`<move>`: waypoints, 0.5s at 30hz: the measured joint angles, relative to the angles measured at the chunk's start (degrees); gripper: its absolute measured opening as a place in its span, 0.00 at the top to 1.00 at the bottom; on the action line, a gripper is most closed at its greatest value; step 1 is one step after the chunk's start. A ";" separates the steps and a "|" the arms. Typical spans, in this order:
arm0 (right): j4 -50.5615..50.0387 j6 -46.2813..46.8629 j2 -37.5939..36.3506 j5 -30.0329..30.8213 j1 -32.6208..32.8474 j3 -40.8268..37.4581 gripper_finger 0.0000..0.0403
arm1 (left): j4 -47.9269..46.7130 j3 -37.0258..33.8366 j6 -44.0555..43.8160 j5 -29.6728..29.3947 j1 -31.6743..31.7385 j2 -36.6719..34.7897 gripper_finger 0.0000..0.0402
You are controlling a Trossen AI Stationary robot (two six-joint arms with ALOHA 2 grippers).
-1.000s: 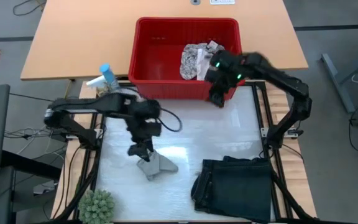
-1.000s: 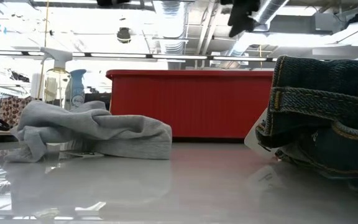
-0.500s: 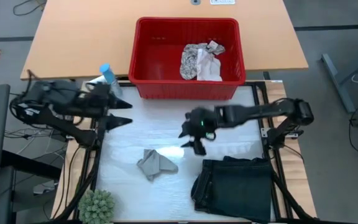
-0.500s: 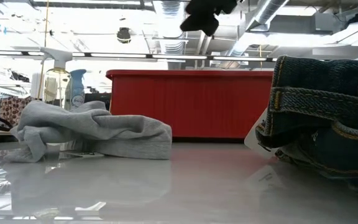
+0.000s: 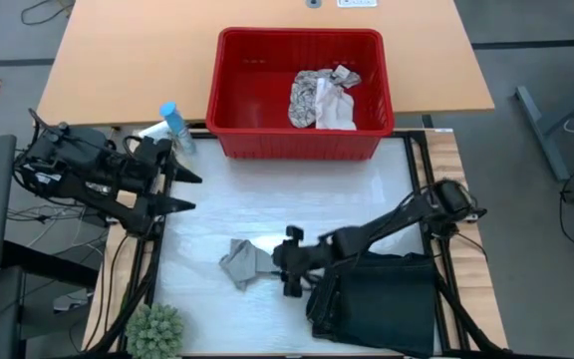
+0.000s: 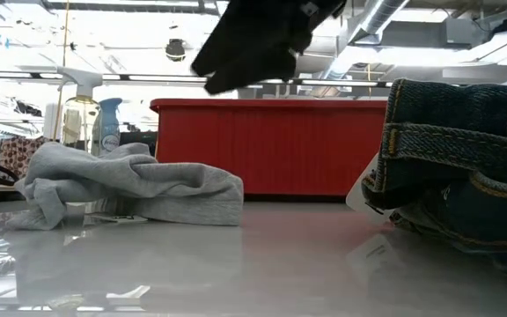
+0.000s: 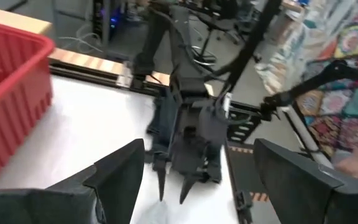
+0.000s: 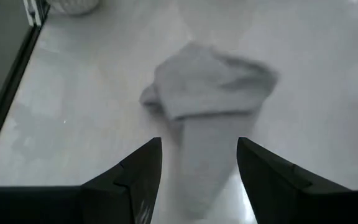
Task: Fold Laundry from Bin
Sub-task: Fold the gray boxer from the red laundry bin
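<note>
Two cloth pieces lie out on the white counter (image 5: 267, 199) at its near end: a folded dark blackish-green garment (image 5: 382, 299) at the near right corner, and a small rumpled grey cloth (image 5: 245, 262) toward the left. Over the last second the right gripper (image 5: 289, 274) has swung from the bin's front rim down across the counter, and its spread, empty fingers (image 8: 135, 180) now point at the grey cloth, just beside its edge. The left gripper (image 5: 179, 190), which hung over that cloth a second ago, has pulled back to the counter's left edge, fingers wide apart and holding nothing. I judge that the dark garment is done and the grey piece is next, with the right arm taking it over.

At the far end of the counter stands the red rectangular plastic basket with slotted sides (image 5: 242, 100). In it lies a white-grey leaf-patterned cloth (image 5: 312, 95), bunched toward the right side, with a plain whitish piece (image 5: 339, 110) against it. Both are yet to be folded.
</note>
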 joint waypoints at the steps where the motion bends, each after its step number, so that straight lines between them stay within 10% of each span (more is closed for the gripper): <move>1: -0.42 1.59 1.47 0.00 0.14 0.81 0.42 | 0.00 0.00 0.08 0.67 0.00 0.00 0.28; 11: -13.30 9.64 11.82 0.30 0.10 6.05 0.43 | -0.22 0.00 -0.40 -0.10 0.00 0.29 0.28; 15: -20.16 12.08 11.61 0.53 -0.28 8.41 0.59 | -0.22 -0.01 -0.82 -1.27 0.00 1.15 0.28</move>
